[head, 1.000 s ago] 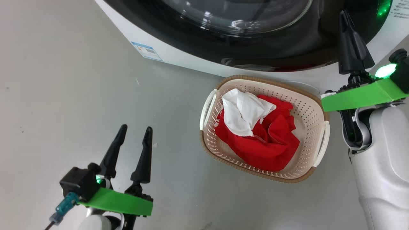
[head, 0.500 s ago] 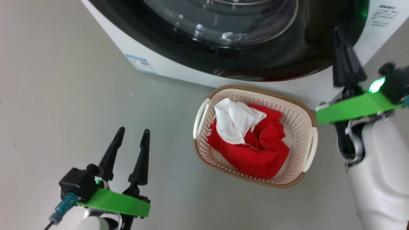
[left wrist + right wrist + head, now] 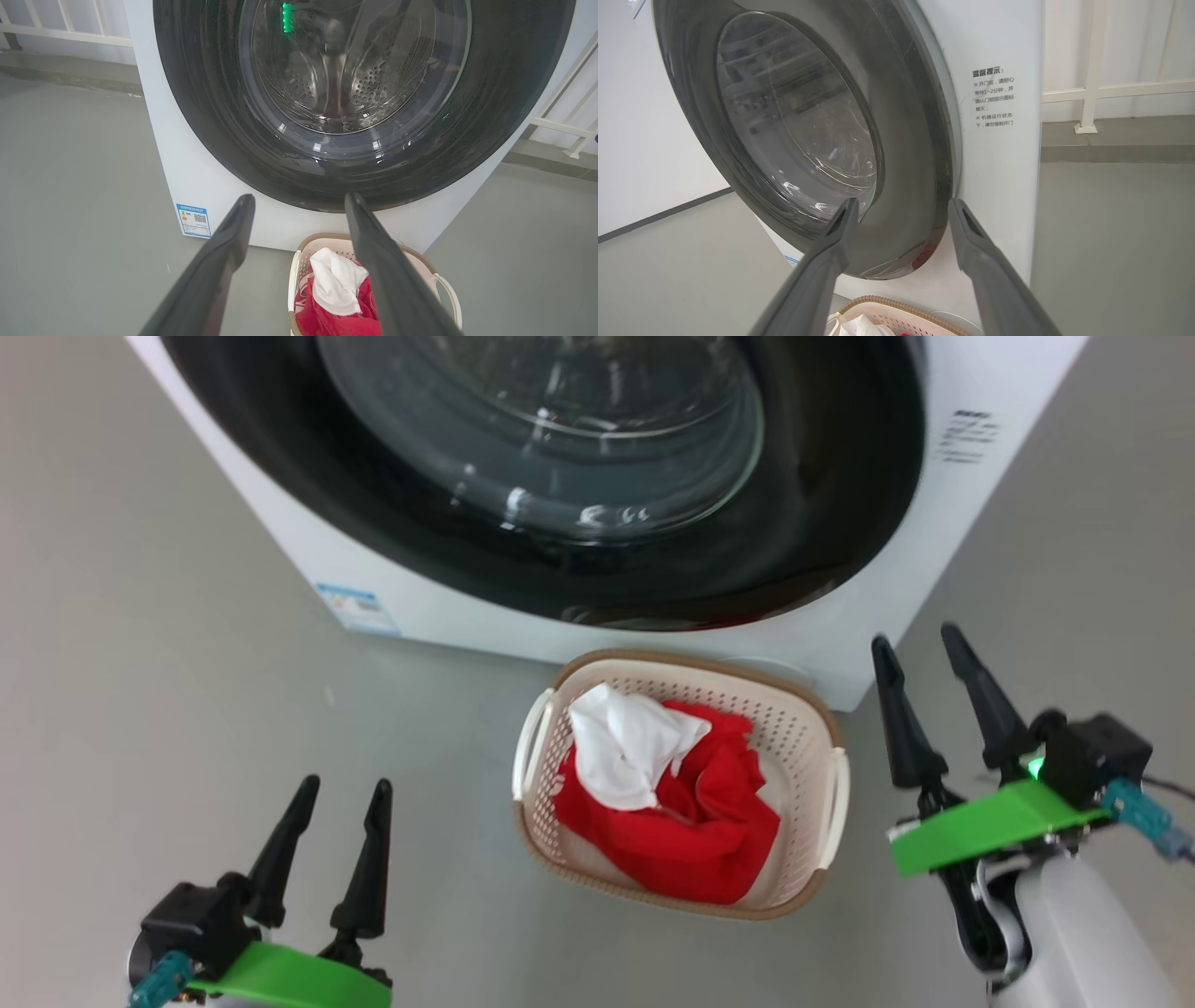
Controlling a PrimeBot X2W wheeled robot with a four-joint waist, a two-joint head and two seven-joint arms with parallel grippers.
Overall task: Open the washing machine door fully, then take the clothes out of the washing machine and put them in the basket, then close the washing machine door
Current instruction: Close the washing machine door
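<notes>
Two empty, open hands flank the basket (image 3: 691, 663): left hand (image 3: 344, 784) at eight o'clock, right hand (image 3: 914, 637) at three, nearer the shut door (image 3: 822, 523) at twelve.

I'm counting one washing machine (image 3: 448, 607), carrying one round black-rimmed door (image 3: 840, 523) and one blue label sticker (image 3: 359, 609). One cream basket (image 3: 803, 728) is showing two side handles (image 3: 523, 756). One white garment (image 3: 625, 756) is showing, plus red fabric (image 3: 709, 831); how many red pieces, I'm not managing to tell. Two pincers are showing, the left pincer (image 3: 344, 786) and the right pincer (image 3: 915, 637), each showing two dark fingers (image 3: 369, 868).
</notes>
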